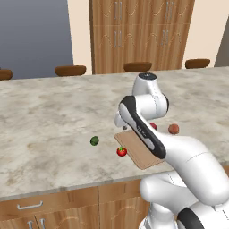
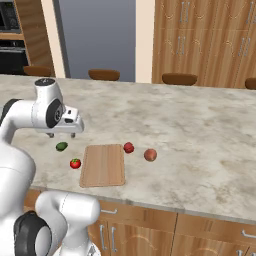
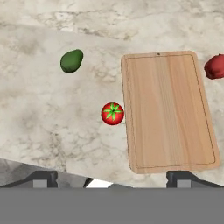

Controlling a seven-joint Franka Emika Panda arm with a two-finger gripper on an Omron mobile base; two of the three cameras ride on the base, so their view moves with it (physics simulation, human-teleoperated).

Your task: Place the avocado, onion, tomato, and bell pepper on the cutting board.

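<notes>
The wooden cutting board lies bare near the counter's front edge. Left of it sit the red tomato and, farther back, the dark green avocado. On the board's other side are the dark red bell pepper and the pinkish-tan onion. My gripper hangs open above the counter, over the avocado and tomato, holding nothing.
The marble counter stretches wide around the vegetables. Several brown stools line its far side, with wooden cabinets behind. Drawers sit under the front edge.
</notes>
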